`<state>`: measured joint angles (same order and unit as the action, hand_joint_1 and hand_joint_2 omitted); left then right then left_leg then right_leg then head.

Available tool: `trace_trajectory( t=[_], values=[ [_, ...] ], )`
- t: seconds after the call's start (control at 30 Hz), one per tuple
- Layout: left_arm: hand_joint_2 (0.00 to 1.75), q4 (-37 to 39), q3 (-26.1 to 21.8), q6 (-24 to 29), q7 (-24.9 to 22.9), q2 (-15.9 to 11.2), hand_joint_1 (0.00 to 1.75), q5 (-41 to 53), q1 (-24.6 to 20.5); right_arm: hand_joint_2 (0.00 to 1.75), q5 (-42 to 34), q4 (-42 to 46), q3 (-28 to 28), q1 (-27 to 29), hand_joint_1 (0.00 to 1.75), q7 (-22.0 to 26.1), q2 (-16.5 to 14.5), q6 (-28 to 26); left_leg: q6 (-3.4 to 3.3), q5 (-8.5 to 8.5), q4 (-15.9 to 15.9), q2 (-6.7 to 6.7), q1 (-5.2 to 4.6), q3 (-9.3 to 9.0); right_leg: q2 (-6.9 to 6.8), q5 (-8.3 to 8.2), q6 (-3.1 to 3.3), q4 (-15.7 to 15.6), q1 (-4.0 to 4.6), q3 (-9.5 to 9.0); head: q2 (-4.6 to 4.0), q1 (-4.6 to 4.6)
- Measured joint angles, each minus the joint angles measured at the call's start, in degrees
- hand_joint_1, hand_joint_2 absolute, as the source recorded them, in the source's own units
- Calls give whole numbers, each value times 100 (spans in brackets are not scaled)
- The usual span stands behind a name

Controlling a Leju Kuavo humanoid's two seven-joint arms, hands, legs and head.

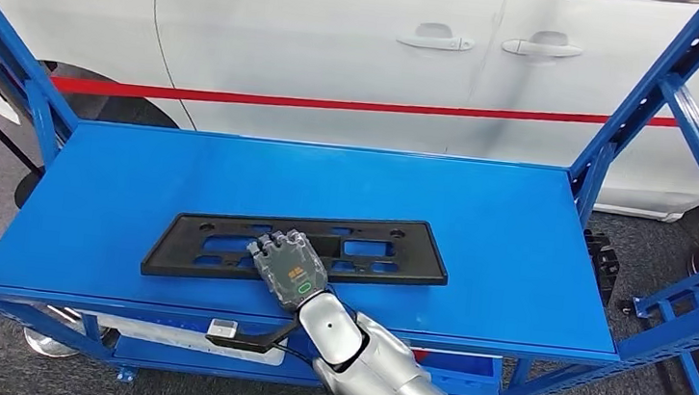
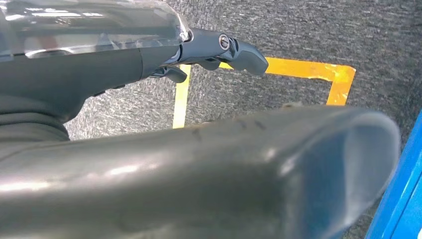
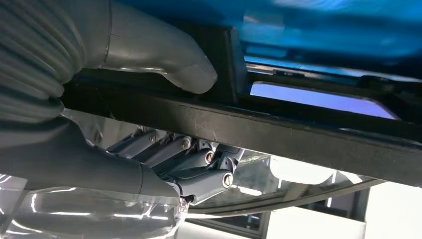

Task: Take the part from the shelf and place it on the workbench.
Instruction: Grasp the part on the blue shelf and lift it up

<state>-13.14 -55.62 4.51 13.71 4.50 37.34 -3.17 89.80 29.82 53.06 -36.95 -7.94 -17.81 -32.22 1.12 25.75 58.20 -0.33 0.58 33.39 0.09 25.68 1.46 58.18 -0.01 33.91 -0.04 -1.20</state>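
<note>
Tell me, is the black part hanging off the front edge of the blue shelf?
No, the black part lies wholly on the blue shelf, behind its front edge.

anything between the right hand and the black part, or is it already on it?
Nothing between them. In the head view the right hand lies on the part; the right wrist view shows thumb and fingers on opposite sides of its bar.

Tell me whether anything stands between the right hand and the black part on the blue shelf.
Nothing visible does. The right hand is already on the black part at its near edge; in the right wrist view the thumb lies on one face of the rail and the fingers curl against the other.
</note>
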Motion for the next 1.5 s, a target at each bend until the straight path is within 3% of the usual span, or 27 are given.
trace_trajectory(
  t=[0.07,0.13,0.17,0.2,0.23,0.3,0.37,0.47,0.53,0.63,0.67,0.7,0.73,0.77,0.83,0.9,1.03,1.1,1.17,1.2,1.23,1.3,1.37,1.4,1.5],
  values=[
    [0,0,0,-53,51,-6,0,16,-1,175,3,1,-35,-1,163,-6,2,0,56,253,398,2,16,171,-11,-22,50,-43,-27,-25,0,-8],
    [87,0,1,-129,133,-6,0,37,5,175,7,-3,-65,8,162,-2,11,-2,104,601,1152,3,31,518,-16,-21,71,-45,-23,-22,-1,-13],
    [131,0,1,-161,197,-7,0,49,11,175,8,-5,-75,15,162,3,18,-6,122,681,1438,4,39,655,-16,-19,72,-41,-20,-21,-2,-13],
    [175,0,1,-182,273,-9,0,57,16,175,8,-7,-87,21,163,9,25,-14,135,657,1542,4,44,710,-14,-17,72,-36,-20,-20,-1,-13],
    [175,0,1,-195,356,-13,0,68,17,175,8,-8,-104,23,164,17,29,-25,141,520,1404,5,50,649,-11,-13,68,-30,-21,-24,-1,-14],
    [175,0,1,-202,486,-26,0,87,11,175,8,-10,-150,21,164,30,32,-43,129,136,659,10,60,295,-6,7,42,-11,-24,-38,0,-13],
    [175,0,1,-202,535,-36,0,93,-2,175,3,-11,-196,10,164,50,32,-44,75,-44,71,9,40,17,-2,22,-6,16,-8,-25,0,-9],
    [175,0,-3,-193,569,-43,0,78,-2,175,-48,-12,-262,-2,164,126,31,-43,-40,-51,-40,0,18,-16,-1,16,-92,23,1,1,0,-4],
    [175,0,-7,-177,628,-45,0,75,-3,175,-173,-12,-341,-13,164,228,28,-52,-119,-82,-79,9,37,-32,-2,132,-147,171,-8,58,0,-2],
    [175,0,-19,-183,783,-49,0,89,-14,175,-543,-11,-505,0,164,542,34,-69,-189,-100,-100,20,41,-28,-2,632,-192,1125,-28,507,0,2],
    [175,0,-29,-201,825,-50,0,79,-14,175,-754,-5,-572,20,164,724,40,-70,-192,-101,-98,21,38,-24,-2,740,-199,1451,-32,669,0,2],
    [175,0,-44,-231,853,-51,0,63,-12,175,-1023,14,-650,47,164,957,50,-67,-192,-101,-94,20,36,-22,-3,748,-202,1613,-34,752,0,2],
    [175,0,-67,-269,867,-52,0,39,-12,175,-1363,63,-745,76,164,1259,64,-60,-188,-98,-88,18,36,-24,-3,648,-197,1554,-35,726,0,2],
    [175,0,-92,-305,872,-52,0,16,-10,175,-1731,149,-850,103,164,1594,82,-46,-181,-93,-80,15,36,-29,-3,465,-183,1277,-35,590,0,2],
    [175,0,-138,-355,866,-50,0,-9,-6,175,-2460,447,-1080,132,164,2253,130,10,-146,-71,-52,15,26,-36,-3,126,-135,491,-19,196,0,1],
    [175,0,-182,-367,815,-48,0,-13,-6,175,-3152,914,-1308,174,164,2775,214,116,-86,-53,-37,17,16,-42,-1,24,-92,73,11,-9,0,-2],
    [175,0,-277,-425,664,-58,0,-11,3,175,-4639,2092,-1686,397,164,3611,492,474,46,42,38,20,40,-48,0,-8,18,-29,9,-65,0,-6],
    [175,0,-322,-473,631,-68,0,-12,10,175,-5617,2802,-1849,588,164,4073,661,819,86,372,542,21,55,157,-6,-34,61,-63,-15,-74,0,-13],
    [175,0,-376,-487,664,-69,0,-17,20,175,-6580,3509,-2001,834,164,4444,842,1249,114,736,1290,21,64,476,-8,-38,74,-60,-13,-54,0,-15],
    [175,0,-402,-481,700,-69,0,-24,28,175,-6988,3828,-2058,961,164,4562,928,1462,120,794,1508,21,65,564,-9,-38,74,-55,-10,-45,0,-15],
    [175,0,-424,-473,741,-71,0,-30,35,175,-7349,4133,-2101,1075,164,4651,1008,1648,118,737,1513,21,65,553,-9,-38,72,-47,-8,-37,0,-16],
    [175,0,-463,-452,816,-77,0,-40,41,175,-7935,4719,-2165,1230,164,4745,1137,1972,80,362,892,22,61,233,-4,-33,63,-26,-5,-34,0,-16],
    [175,0,-505,-414,885,-87,0,-43,32,175,-8429,5274,-2220,1312,164,4769,1238,2305,12,101,175,23,30,-116,-4,-26,27,-1,10,-17,-1,-15],
    [175,0,-524,-393,915,-90,0,-43,28,175,-8659,5532,-2244,1346,164,4771,1285,2475,-17,68,1,23,11,-188,-6,-28,1,6,13,2,-1,-13],
    [175,0,-567,-353,997,-90,0,-37,45,175,-9218,6250,-2309,1467,164,4774,1424,2954,-97,57,-100,23,-3,-199,-15,-36,-92,14,-1,32,0,-10]
  ],
)
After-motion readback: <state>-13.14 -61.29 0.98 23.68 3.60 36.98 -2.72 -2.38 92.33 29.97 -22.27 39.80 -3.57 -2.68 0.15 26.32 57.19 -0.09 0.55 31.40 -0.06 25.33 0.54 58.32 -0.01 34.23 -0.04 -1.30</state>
